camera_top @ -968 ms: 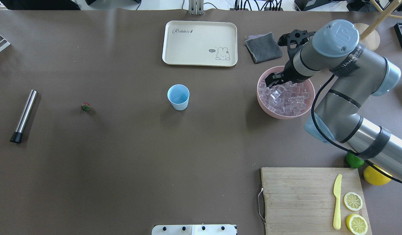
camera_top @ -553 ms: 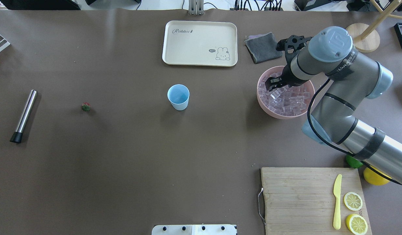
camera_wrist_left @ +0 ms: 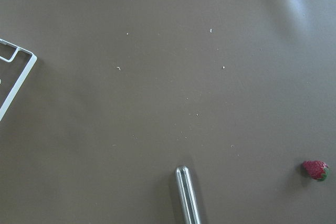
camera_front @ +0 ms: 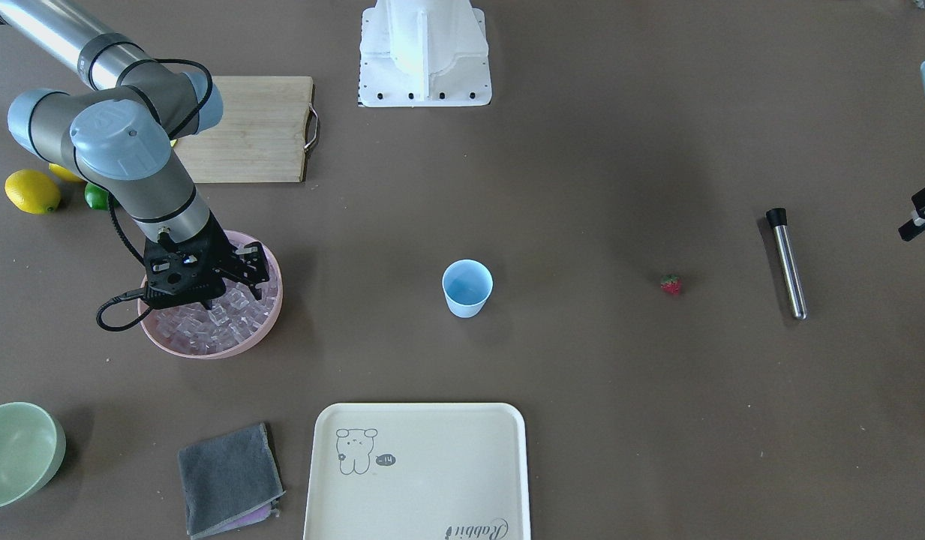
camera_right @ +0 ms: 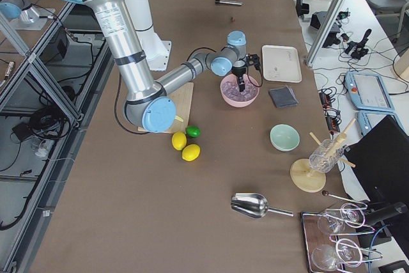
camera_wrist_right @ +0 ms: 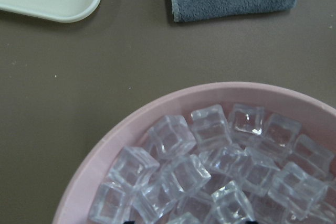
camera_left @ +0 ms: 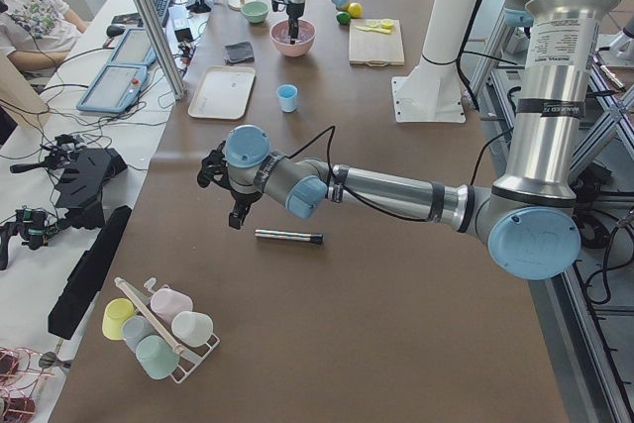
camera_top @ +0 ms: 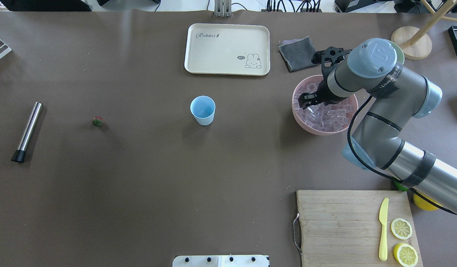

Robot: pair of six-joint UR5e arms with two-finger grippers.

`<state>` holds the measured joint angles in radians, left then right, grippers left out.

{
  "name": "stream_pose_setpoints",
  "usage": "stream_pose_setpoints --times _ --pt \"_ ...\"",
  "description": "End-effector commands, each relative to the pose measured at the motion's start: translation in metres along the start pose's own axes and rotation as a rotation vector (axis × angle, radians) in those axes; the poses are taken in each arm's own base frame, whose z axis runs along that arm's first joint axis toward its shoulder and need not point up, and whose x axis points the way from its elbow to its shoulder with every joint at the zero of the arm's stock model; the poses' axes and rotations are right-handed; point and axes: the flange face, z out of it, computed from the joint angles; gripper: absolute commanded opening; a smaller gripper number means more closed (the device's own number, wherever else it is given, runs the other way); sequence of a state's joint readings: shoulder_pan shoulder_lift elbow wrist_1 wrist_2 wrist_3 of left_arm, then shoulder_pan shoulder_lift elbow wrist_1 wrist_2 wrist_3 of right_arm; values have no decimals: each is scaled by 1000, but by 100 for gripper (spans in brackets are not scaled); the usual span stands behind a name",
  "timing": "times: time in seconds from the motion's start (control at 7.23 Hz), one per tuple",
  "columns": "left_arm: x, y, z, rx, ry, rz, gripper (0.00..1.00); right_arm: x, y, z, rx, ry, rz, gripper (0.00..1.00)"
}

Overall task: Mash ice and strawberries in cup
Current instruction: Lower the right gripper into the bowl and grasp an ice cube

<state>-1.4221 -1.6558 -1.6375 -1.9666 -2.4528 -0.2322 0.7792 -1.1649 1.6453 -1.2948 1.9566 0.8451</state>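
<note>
I find the right end effector [camera_top: 304, 101] lowered into the round pink plastic bowl [camera_top: 298, 118], which stands toward the right end of the surface [camera_top: 139, 185]. Its jaws are parted, and in the right wrist view its fingertips are level with the top layer of clear glossy ice cubes [camera_wrist_right: 210, 171] and clamp none of them. The small light-blue plastic cup [camera_top: 202, 110] stands upright near the middle of the surface, well apart from the bowl. The tiny red strawberry with a green top [camera_top: 97, 121] lies toward the left end, between the cup and a steel rod with a black tip [camera_top: 27, 132], touching neither. The left end effector [camera_front: 914, 221] hangs above the left edge near that rod; I cannot tell whether its jaws are parted or closed.
</note>
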Motion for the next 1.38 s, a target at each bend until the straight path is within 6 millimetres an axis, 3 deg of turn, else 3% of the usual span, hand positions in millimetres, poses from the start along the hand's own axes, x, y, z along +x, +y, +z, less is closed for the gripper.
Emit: stream_pose_setpoints --times 0.0,0.97,1.24 --pt "2 0 -1 3 1 3 97 10 7 9 -17 15 2 75" --pt "1 0 -1 1 0 2 97 4 7 10 -14 9 -2 73" --pt "0 0 0 7 2 8 97 1 6 8 -10 3 -3 66"
